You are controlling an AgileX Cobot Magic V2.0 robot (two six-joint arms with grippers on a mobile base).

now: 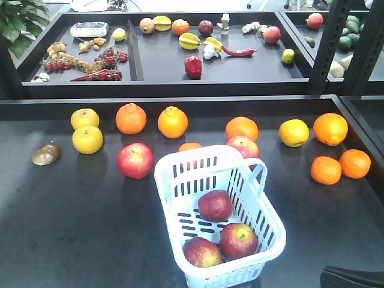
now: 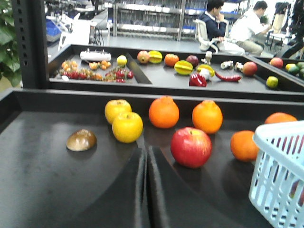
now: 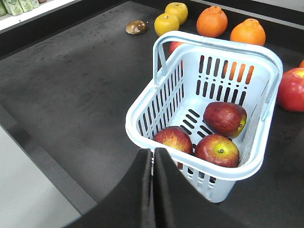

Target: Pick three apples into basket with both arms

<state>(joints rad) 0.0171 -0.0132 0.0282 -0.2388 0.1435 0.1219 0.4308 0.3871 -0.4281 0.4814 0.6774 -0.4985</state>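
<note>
Three apples [image 1: 215,205] lie inside the basket [image 1: 180,162], two side by side at its near end and one just behind them, toward the middle. The count the task asks for looks met, so I judge the picking done; what may be left is only for the arms to draw clear.

The basket stands near the front of the counter [image 1: 72,228], turned at a slant, with one loop handle raised at its far right side. Two more red apples rest outside it: one [image 1: 135,160] to its left and one [image 1: 242,146] just behind its far rim. Both can stay where they are.

The left tool [image 2: 146,190] is pressed together with nothing between its fingers, and it points toward the loose apple on the left. The right tool [image 3: 153,190] is likewise closed and empty, off to the right of the basket's near right corner.

Oranges, yellow fruits and a brown lump are spread over the dark counter. Behind it a second tray holds peppers, tomatoes and other produce, and two people sit at the back of the room.
</note>
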